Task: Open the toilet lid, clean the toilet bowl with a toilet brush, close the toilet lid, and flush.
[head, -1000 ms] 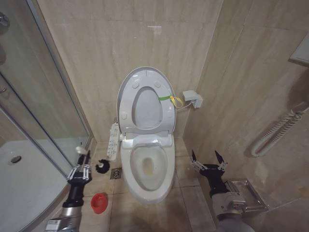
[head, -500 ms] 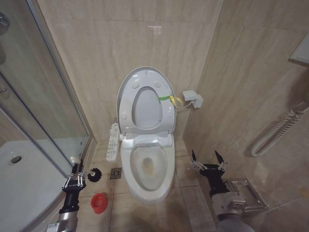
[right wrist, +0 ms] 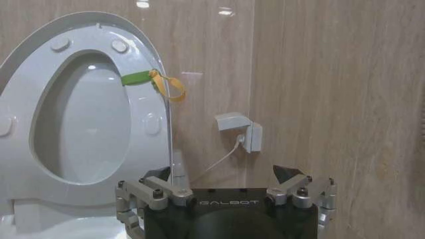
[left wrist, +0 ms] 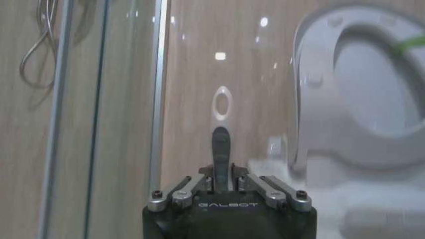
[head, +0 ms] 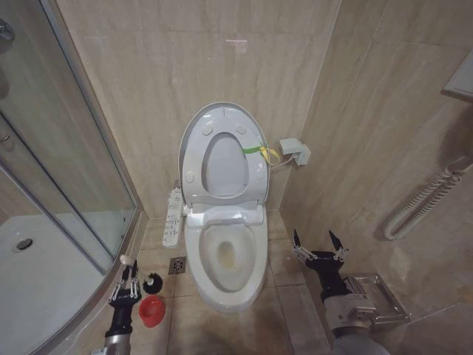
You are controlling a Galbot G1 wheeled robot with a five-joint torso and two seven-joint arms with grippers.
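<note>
While the room is just a tight beige-tiled bathroom corner with a tiled floor [head: 288, 299], the big curved glass shower enclosure [head: 66, 192] eats up the whole left side. Toilet bowl [head: 225, 255] sits against the back wall with brownish staining inside, and the toilet lid [head: 224, 155] is up, leaning on the wall together with the seat ring, green-yellow band on its right edge. A long white button-panel [head: 172, 216] runs along the bowl's left side, floor drain [head: 177, 265] just beside it, wall socket [head: 294, 151] to the right. Left claw [head: 126, 285] is low by the shower edge, clamped on the toilet brush [head: 148, 281]: handle pretty much upright, dark bristle head just above the red cup holder [head: 151, 310]. Right claw [head: 318, 244] hangs right of the bowl, fingers spread wide, gripping nothing.
</note>
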